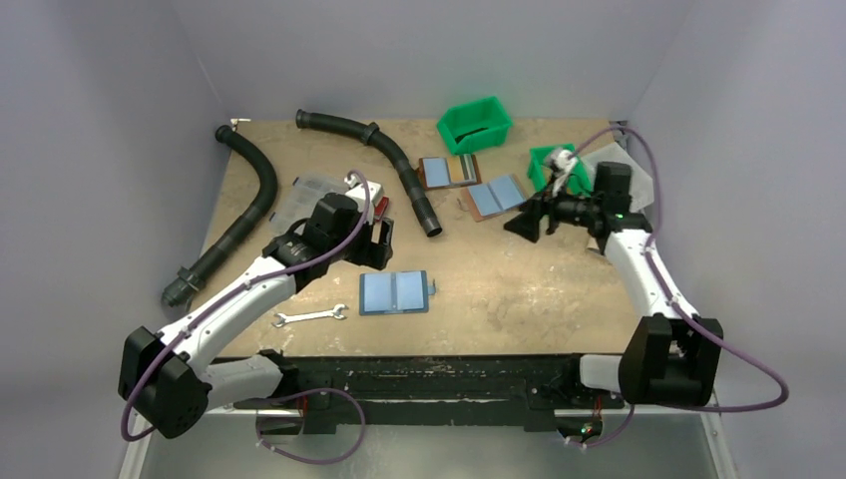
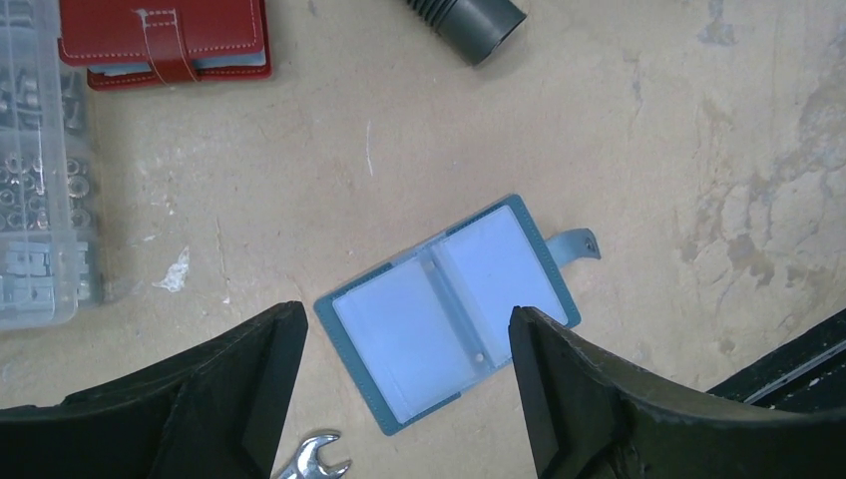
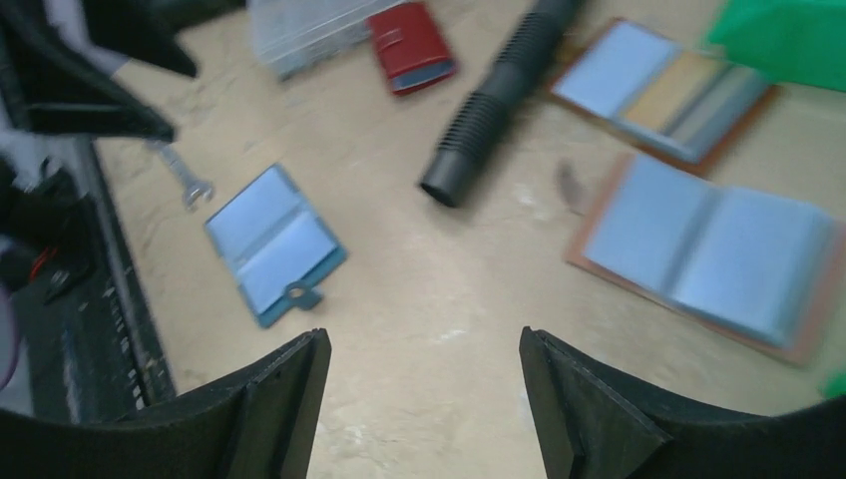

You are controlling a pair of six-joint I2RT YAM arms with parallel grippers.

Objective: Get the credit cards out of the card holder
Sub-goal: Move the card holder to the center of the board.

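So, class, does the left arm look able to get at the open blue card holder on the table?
Probably yes. The left gripper hangs open over the card holder, which lies spread flat with nothing on it. The wrench sits nearby, not touching it.

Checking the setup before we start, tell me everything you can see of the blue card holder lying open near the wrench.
The card holder is a small folding wallet with a dark teal-blue cover and pale blue, translucent-looking plastic pockets. It lies open and flat, inside up, on the wooden table near the front edge, snap tab sticking out on one side. Only the table touches it; a wrench lies close beside it, apart.
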